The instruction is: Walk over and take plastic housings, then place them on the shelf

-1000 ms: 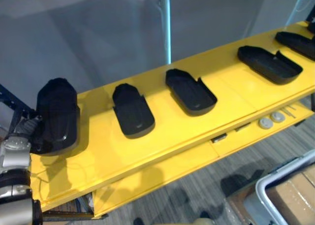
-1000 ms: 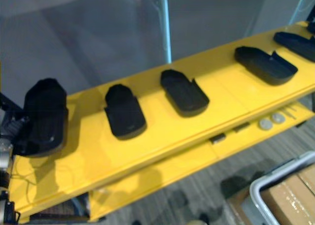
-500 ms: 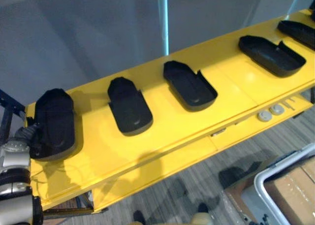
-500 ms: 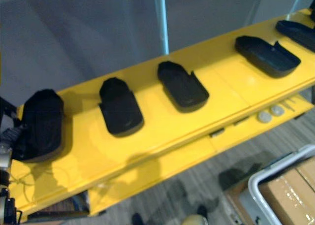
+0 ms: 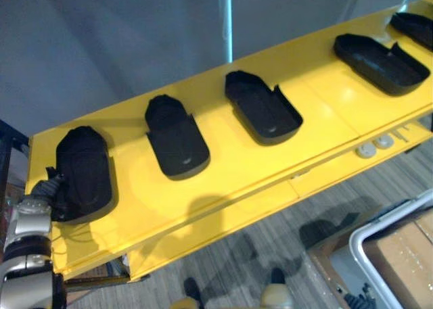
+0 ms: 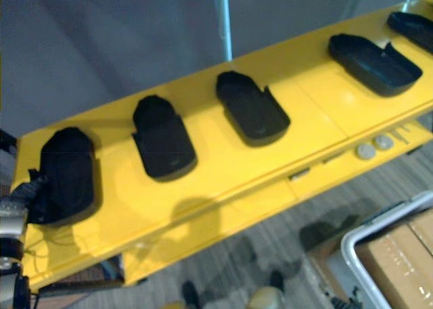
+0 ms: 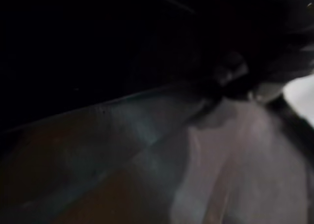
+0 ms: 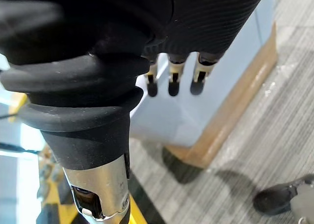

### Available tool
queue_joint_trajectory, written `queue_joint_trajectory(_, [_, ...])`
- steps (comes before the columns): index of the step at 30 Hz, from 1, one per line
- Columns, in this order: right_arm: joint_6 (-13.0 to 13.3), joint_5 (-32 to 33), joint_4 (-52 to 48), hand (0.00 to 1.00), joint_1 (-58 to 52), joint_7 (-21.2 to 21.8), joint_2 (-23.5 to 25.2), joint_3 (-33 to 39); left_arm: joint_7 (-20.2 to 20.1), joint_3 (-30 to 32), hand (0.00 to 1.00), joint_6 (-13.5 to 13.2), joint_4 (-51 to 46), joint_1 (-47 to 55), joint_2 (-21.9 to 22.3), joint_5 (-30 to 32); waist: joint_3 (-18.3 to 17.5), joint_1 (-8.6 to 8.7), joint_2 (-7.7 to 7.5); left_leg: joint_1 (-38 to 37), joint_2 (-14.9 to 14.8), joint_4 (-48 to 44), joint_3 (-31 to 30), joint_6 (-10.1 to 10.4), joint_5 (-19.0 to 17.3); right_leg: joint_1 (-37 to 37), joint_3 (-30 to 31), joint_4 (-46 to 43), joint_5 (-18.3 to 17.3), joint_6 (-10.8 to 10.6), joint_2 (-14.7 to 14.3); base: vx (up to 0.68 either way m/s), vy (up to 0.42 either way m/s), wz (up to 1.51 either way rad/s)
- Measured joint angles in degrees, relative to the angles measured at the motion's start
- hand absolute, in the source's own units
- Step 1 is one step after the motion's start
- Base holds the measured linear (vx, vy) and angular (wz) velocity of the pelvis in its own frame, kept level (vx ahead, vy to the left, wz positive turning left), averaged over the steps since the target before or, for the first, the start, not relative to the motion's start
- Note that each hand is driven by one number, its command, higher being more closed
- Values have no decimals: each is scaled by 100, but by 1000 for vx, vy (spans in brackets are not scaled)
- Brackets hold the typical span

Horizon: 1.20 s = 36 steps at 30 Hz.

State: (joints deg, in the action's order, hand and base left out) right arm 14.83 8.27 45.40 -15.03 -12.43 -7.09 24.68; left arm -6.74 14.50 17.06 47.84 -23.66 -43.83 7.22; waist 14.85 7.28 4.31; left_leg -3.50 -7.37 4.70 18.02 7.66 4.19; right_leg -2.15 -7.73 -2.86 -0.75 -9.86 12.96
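Observation:
Several black plastic housings lie in a row on the yellow shelf (image 5: 223,167). The leftmost housing (image 5: 84,170) lies flat near the shelf's left end. My left hand (image 5: 53,186) is against that housing's left edge, with its dark cover showing and its fingers hidden behind the housing. Further right lie a second housing (image 5: 177,138), a third (image 5: 262,109) and a fourth (image 5: 380,52). My right hand (image 8: 169,82) hangs down by the floor with relaxed fingers that hold nothing.
A grey bin (image 5: 365,248) with a cardboard box inside stands on the floor at the lower right. Two white discs (image 5: 375,145) sit on the shelf's lower ledge. A pale upright pole (image 5: 227,18) rises behind the shelf. A light blue box (image 8: 230,87) stands by my right hand.
The leftmost housing has gone from tilted up above the shelf to lying flat on it, with my left hand still at its edge. The camera has shifted a little.

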Motion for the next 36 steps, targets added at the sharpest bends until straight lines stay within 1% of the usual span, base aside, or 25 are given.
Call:
queue_joint_trajectory(3, [0, 0, -1, 0, 12, 0, -15, 3, 84, 0, 100, 0, 0, 3, 50, -1, 45, 10, 50, 4, -4, 0, -10, 0, 0, 26, 0, -64, -49, -4, 3, 0, 0, 0])
queue_joint_trajectory(5, [0, 0, -15, 0, 32, 0, -18, 3, 144, 1, 100, -7, 0, 3, 55, -15, 46, 18, 52, 45, -6, 0, -10, 0, 0, 73, -1, -71, -51, -5, 2, 0, 0, 0])
queue_joint_trajectory(8, [0, 1, -123, 0, 72, 2, -32, 3, 326, 6, 100, -69, 0, 1, 54, -66, 173, 65, 49, 78, -2, -2, -6, 0, 0, 136, 7, -133, -68, 3, 8, 0, 0, 0])
queue_joint_trajectory(10, [0, 1, -144, 0, 72, 6, -51, 2, 387, 7, 100, -76, 0, 1, 54, -65, 184, 78, 55, 104, -5, -2, -4, 0, 0, 188, 16, -195, -103, -2, 10, 0, 0, 0])
queue_joint_trajectory(11, [0, 1, -154, 0, 73, 7, -76, 1, 398, 13, 0, -79, 0, -3, 53, -65, 194, 86, 73, 119, -7, -3, -4, 1, 0, 210, 19, -214, -111, -4, 10, 0, 0, 0])
queue_joint_trajectory(16, [4, -3, -152, 0, 74, 8, -131, 0, 401, 13, 0, -84, 1, -6, 53, -62, 236, 123, 155, 117, -9, -4, -6, 1, 0, 215, 19, -239, -125, -1, 10, 0, 0, 0])
queue_joint_trajectory(20, [26, -4, -147, 0, 73, 7, -131, -1, 409, 13, 0, -121, 1, -7, 51, -58, 237, 129, 157, 48, -15, -3, -13, 1, 0, 206, 21, -360, -208, 8, 14, 0, 0, 0])
queue_joint_trajectory(22, [41, -4, -148, 0, 75, 7, -130, -11, 419, 13, 0, -191, 1, -12, 19, -48, 237, 119, 159, 45, -21, -3, -16, 4, 2, 205, 19, -364, -212, 7, 9, 0, 0, 0])
queue_joint_trajectory(25, [49, -3, -149, 0, 66, 4, -118, -14, 446, 17, 0, -213, -3, -46, -94, 17, 237, 111, 158, 36, -20, -2, -16, 7, 4, 194, 19, -361, -210, 5, 9, 0, 0, 0])
queue_joint_trajectory(28, [77, -2, -148, 0, 54, 4, -72, -26, 531, 19, 0, -223, -162, -121, -194, 92, 232, 67, 157, -62, -22, 0, -20, 9, 5, 60, 6, -307, -207, 2, 5, 0, 0, 0])
queue_joint_trajectory(31, [437, 1, -223, 0, 33, -45, -17, -125, 693, 20, 0, -355, -304, -299, -444, 297, 219, 10, 168, -147, -27, 2, -22, 9, 5, -64, -10, -229, -192, -13, -4, 0, 0, 0])
queue_joint_trajectory(32, [577, 0, -372, 0, -7, -125, 17, -229, 826, 20, 0, -422, -501, -368, -542, 310, 192, -25, 169, -149, -28, 3, -25, 10, 5, -91, -20, -198, -177, -25, -6, 0, 0, 0])
queue_joint_trajectory(34, [789, -3, -712, 0, -40, -357, 74, -415, 1102, 19, 0, -523, -838, -419, -664, 316, 61, -46, 158, -137, -25, 5, -17, 10, 5, -113, -22, -117, -133, -33, -7, 0, 0, 0])
queue_joint_trajectory(36, [1100, -64, -1177, 0, -42, -738, 122, -566, 1503, 18, 0, -768, -1337, -437, -723, 255, -276, -38, 143, -30, -28, 36, -27, 15, 1, -112, -53, 25, -70, -30, -18, 5, 10, 6])
